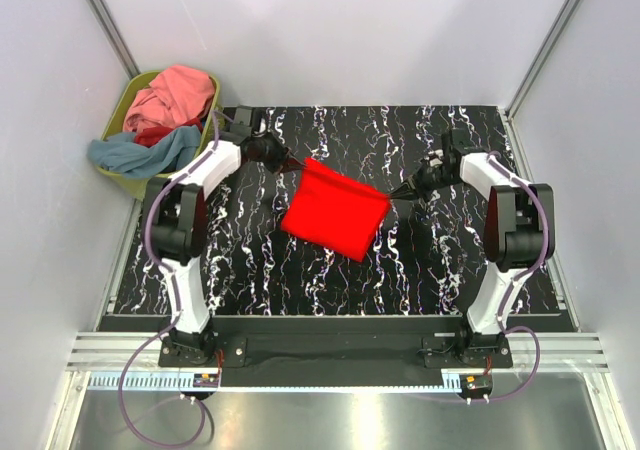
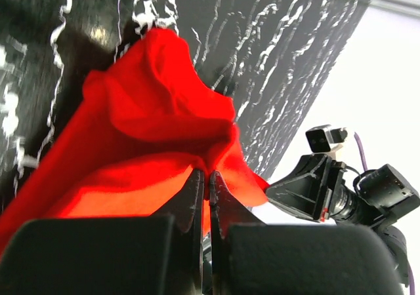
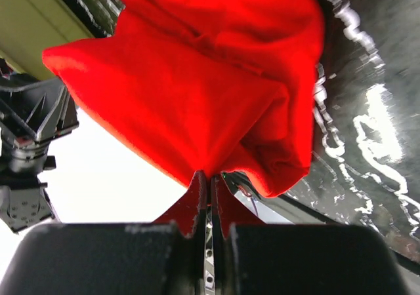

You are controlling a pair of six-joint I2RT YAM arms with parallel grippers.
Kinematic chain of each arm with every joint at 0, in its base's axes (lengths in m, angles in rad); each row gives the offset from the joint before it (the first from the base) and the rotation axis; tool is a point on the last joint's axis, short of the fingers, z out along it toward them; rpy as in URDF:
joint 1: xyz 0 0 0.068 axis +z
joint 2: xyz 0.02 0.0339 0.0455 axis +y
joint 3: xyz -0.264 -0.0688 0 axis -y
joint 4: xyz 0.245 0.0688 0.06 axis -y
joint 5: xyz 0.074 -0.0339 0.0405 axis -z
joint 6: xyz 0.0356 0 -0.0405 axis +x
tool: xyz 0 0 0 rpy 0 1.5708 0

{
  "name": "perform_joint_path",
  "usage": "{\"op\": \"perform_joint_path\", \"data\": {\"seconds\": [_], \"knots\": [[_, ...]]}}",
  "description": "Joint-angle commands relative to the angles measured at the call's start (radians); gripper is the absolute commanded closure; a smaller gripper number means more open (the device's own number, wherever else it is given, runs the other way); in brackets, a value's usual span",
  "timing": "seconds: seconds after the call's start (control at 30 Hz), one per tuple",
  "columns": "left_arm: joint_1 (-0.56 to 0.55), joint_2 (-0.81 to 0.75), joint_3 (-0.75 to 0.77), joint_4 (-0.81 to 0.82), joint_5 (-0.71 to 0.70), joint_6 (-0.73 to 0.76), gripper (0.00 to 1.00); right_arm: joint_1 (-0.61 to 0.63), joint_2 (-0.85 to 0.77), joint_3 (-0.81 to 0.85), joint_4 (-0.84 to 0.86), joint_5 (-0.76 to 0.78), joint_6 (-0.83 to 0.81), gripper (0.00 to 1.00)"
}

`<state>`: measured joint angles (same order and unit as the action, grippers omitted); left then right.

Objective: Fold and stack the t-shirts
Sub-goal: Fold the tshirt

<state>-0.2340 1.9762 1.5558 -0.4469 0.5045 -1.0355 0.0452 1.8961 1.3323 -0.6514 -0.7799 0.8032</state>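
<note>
Jaws clamp red t-shirt [image 1: 335, 210] from 2 sides (basket [image 1: 120, 105] far left).

the bright red t-shirt [image 1: 335, 210] is soft matt cloth with a faintly fuzzy nap. the counter [image 1: 450, 270] is smooth and glossy, black with white marble-like veins, throwing back glare. the left hand [image 2: 205, 177] and right hand [image 3: 209, 179] are matt black plastic. the basket [image 1: 118, 110] is smooth olive-green plastic; the pink t-shirt [image 1: 180, 92] and grey-blue t-shirt [image 1: 140, 152] heaped on it are matt cloth. the rail [image 1: 330, 350] beside the counter's near edge is brushed metal.
</note>
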Motion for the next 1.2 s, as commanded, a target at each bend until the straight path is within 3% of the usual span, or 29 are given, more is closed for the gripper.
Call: {"op": "perform_joint_path", "data": {"seconds": [0.0, 0.23, 0.4, 0.53, 0.63, 0.7, 0.8, 1.0, 1.17], "knots": [[0.009, 0.058, 0.111, 0.036, 0.069, 0.051, 1.0, -0.028, 0.017, 0.03, 0.009, -0.025, -0.036, 1.0], [0.013, 0.133, 0.178, 0.033, 0.037, 0.094, 1.0, -0.039, 0.152, 0.116, 0.019, -0.036, -0.082, 0.96], [0.024, 0.197, 0.228, 0.033, 0.039, 0.123, 0.96, -0.073, 0.248, 0.231, 0.018, -0.048, -0.096, 0.87], [0.032, 0.283, 0.329, 0.001, 0.048, 0.201, 0.72, -0.093, 0.319, 0.307, 0.016, -0.045, -0.133, 0.67], [0.033, 0.25, 0.437, -0.099, -0.039, 0.32, 0.69, -0.103, 0.34, 0.39, -0.026, -0.009, -0.176, 0.5], [0.032, 0.193, 0.409, -0.102, -0.084, 0.411, 0.64, -0.104, 0.328, 0.459, -0.107, 0.021, -0.237, 0.42], [0.03, 0.09, 0.319, -0.104, -0.08, 0.503, 0.59, -0.105, 0.258, 0.432, -0.12, 0.025, -0.282, 0.36], [0.002, -0.059, 0.02, -0.001, 0.123, 0.589, 0.63, -0.053, 0.097, 0.225, -0.044, -0.034, -0.334, 0.41], [-0.044, -0.034, -0.065, 0.134, 0.184, 0.526, 0.67, 0.071, 0.064, 0.169, 0.09, -0.123, -0.265, 0.46]]}}
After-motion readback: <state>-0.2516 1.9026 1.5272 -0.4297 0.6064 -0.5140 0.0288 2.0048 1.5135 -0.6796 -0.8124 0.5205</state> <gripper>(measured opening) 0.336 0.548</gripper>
